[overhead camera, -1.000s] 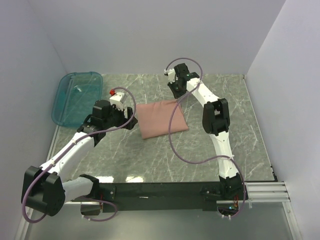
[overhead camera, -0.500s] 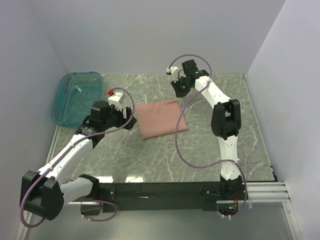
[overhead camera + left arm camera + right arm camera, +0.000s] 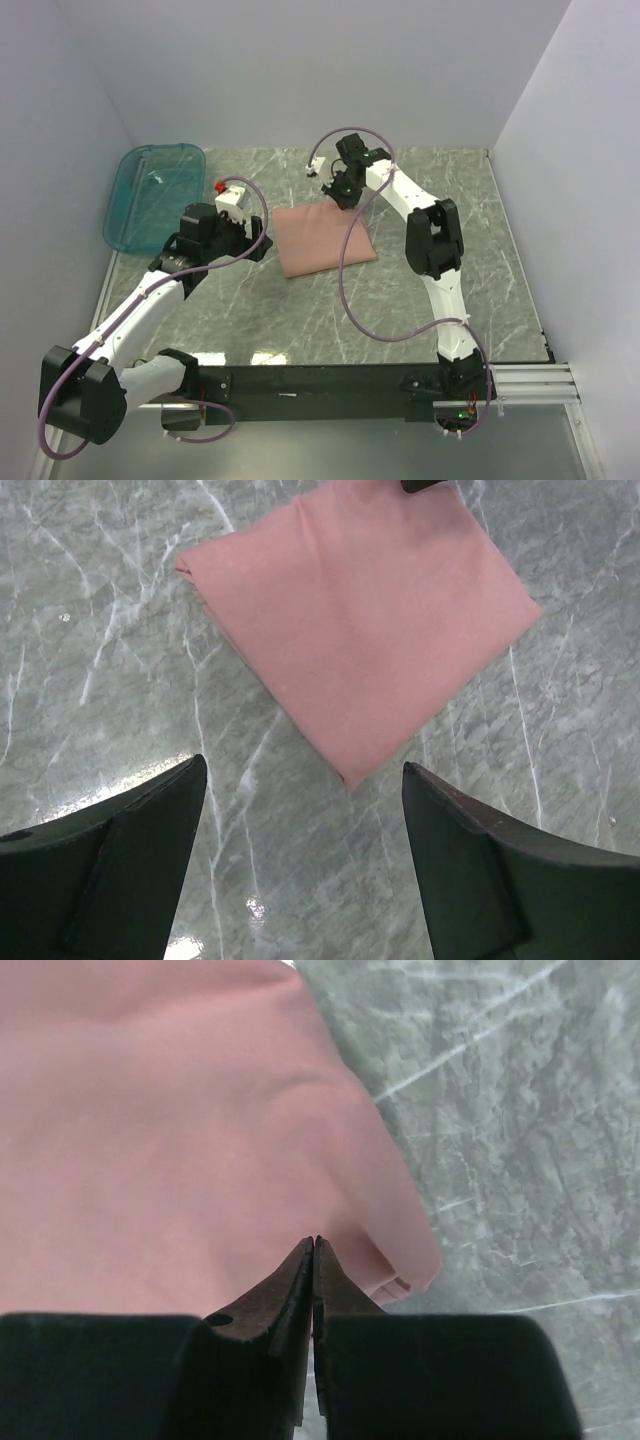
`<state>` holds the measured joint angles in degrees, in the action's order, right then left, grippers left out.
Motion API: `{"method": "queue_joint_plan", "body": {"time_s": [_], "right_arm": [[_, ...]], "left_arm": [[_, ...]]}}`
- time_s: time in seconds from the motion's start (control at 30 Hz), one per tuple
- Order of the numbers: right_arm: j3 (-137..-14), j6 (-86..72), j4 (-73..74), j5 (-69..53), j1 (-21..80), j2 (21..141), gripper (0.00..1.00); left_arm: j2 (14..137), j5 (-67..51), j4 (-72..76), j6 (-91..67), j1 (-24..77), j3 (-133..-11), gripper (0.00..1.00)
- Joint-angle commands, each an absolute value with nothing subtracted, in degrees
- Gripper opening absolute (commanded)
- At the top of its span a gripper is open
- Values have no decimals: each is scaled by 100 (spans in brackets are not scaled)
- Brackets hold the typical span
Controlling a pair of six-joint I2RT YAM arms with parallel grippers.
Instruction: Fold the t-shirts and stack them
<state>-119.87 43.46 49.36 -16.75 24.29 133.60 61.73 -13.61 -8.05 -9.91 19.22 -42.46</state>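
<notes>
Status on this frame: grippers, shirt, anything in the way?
Left gripper open, empty, beside t-shirt. Right gripper shut, over its far edge. T-shirt folded flat. Nothing blocking.

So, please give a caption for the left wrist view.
Open left gripper above the folded pink t-shirt on the marbled table.

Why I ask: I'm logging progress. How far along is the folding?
Done: the shirt lies folded flat on the table. In hand: nothing gripped; the right tool is shut over its far edge, the left tool open beside it. Left: stacking, though no second shirt shows.
</notes>
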Motion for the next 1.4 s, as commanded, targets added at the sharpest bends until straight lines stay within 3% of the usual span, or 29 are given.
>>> {"method": "queue_joint_plan", "body": {"time_s": [0.0,0.13,0.27,0.37,0.53,0.57,0.7,0.77,0.93,1.0,1.07,1.2,1.37], "right_arm": [[-12339,4412,4957,-1213,2391,13517,8],[-12524,4421,4852,-941,2399,13719,11],[-12525,4386,4448,-607,2399,13825,53],[-12516,4298,4044,-300,2391,13790,66],[-12288,4035,3639,-377,2154,13273,71],[-12200,3956,3586,-387,2110,13028,82],[-11674,3280,3550,-755,1794,12394,88],[-11410,2788,3647,-1518,1575,12034,88],[-9399,1909,3018,-2750,1283,10796,89],[-8688,1593,2709,-2943,1257,10513,88],[-8386,1276,2567,-2935,1266,10301,87],[-7999,529,2225,-2682,1266,10318,87],[-8358,53,2425,-1951,1266,10959,88]], "left_arm": [[6064,-1310,-729,-888,1951,-4245,84],[6047,-1283,-729,-879,1960,-4236,84],[6055,-1239,-738,-870,1969,-4236,84],[6056,-1187,-764,-870,1978,-4236,84],[6064,-1143,-800,-853,1995,-4254,84],[6056,-1108,-791,-844,2004,-4271,84],[5950,-871,-826,-852,1995,-4280,84],[5819,-730,-835,-861,1995,-4289,85],[5406,-212,-782,-914,1995,-4166,88],[5195,-45,-800,-975,1995,-4087,94],[5063,183,-861,-1011,1995,-4035,100],[4738,535,-993,-985,1995,-3920,99],[4579,703,-1046,-958,2013,-3876,99]]}}
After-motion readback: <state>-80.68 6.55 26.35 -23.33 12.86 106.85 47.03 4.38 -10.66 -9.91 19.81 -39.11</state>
